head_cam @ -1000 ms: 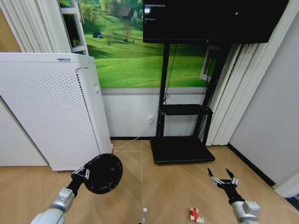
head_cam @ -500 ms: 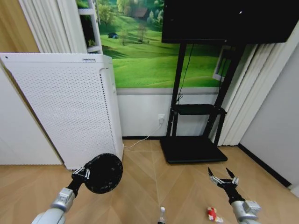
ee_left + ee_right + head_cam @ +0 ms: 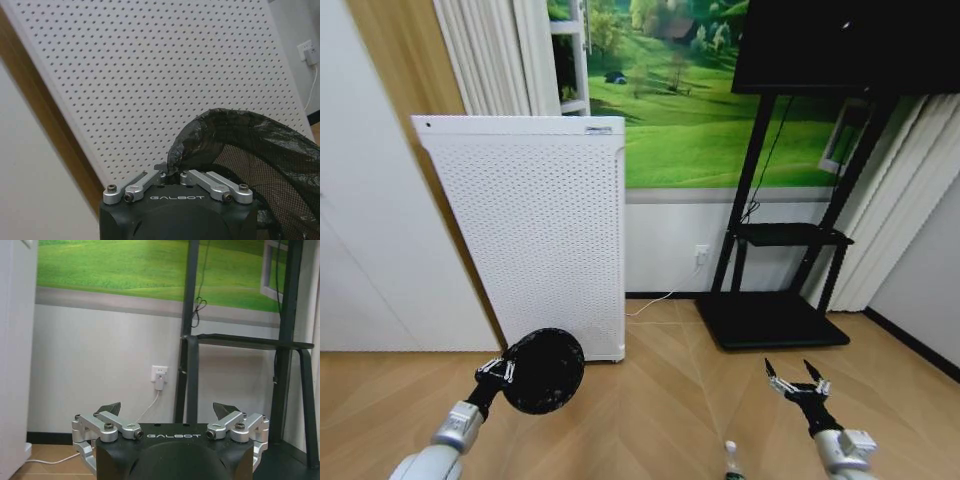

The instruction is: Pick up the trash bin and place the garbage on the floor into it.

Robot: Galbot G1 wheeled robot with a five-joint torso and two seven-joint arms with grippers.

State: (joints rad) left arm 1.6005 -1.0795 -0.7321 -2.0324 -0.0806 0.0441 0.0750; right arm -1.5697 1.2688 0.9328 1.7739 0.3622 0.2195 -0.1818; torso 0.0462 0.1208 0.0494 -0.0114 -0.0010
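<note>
Bin (image 3: 542, 371) clamped by its rim in my left gripper (image 3: 500, 371); right gripper (image 3: 798, 383) spread wide, bottle (image 3: 730, 462) on floor.

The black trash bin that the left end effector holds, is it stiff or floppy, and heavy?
The trash bin seems light: the left end effector holds it by a rim pinch alone. Its mesh wall looks fairly stiff, but the crinkled liner at the rim is probably floppy and slippery.

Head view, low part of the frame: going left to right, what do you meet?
Left claw shut on the trash bin's rim → trash bin → small bottle at the lower edge → open right claw.
</note>
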